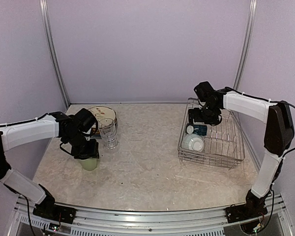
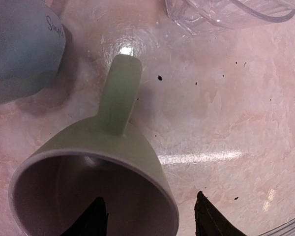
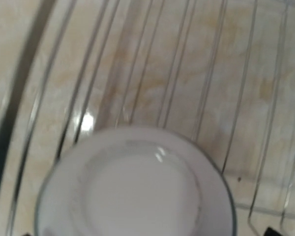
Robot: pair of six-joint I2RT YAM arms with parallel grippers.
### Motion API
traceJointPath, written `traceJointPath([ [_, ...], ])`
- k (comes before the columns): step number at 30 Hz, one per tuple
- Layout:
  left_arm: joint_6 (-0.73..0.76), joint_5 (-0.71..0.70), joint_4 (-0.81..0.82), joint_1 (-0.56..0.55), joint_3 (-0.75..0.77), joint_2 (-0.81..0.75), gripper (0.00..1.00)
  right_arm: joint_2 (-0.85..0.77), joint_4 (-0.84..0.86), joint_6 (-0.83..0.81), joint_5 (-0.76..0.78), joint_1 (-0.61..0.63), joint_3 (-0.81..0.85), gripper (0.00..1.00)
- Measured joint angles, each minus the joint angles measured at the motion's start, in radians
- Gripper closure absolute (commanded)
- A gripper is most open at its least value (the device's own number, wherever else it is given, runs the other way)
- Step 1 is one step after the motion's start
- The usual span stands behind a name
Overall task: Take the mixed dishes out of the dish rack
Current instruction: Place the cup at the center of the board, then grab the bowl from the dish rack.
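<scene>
The pale green mug [image 1: 89, 163] stands upright on the table, seen close in the left wrist view [image 2: 103, 162]. My left gripper [image 1: 84, 149] is open over its rim, one fingertip [image 2: 96, 219] inside the mug and the other outside. A light blue mug [image 2: 24, 44] and the clear glass tumbler [image 1: 108, 133] stand beside it. Stacked plates [image 1: 102, 114] lie behind. The dish rack [image 1: 233, 147] holds a white bowl and a dark teal mug [image 1: 193, 142]. My right gripper [image 1: 204, 117] hovers open inside the rack over an upturned bowl [image 3: 137, 187].
The rack's wire floor [image 3: 187, 59] shows around the bowl. The tumbler [image 2: 221, 14] lies just beyond the green mug's handle. Purple walls close the back and sides.
</scene>
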Motion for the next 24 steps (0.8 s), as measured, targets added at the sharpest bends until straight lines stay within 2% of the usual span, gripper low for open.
traceJointPath([
  [4, 0.014, 0.015, 0.002, 0.0, 0.0, -0.034, 0.27, -0.08, 0.06, 0.037, -0.088, -0.033, -0.124, 0.0],
  [9, 0.031, 0.029, 0.014, 0.0, 0.0, -0.119, 0.2, -0.18, 0.156, 0.094, -0.192, -0.076, -0.237, 0.0],
  [16, 0.053, 0.044, 0.028, 0.0, 0.0, -0.23, 0.16, -0.239, 0.235, 0.11, -0.325, -0.118, -0.307, 0.0],
  [24, 0.066, 0.048, 0.056, 0.0, 0.0, -0.311, 0.16, -0.284, 0.166, 0.07, -0.34, -0.087, -0.307, 0.0],
])
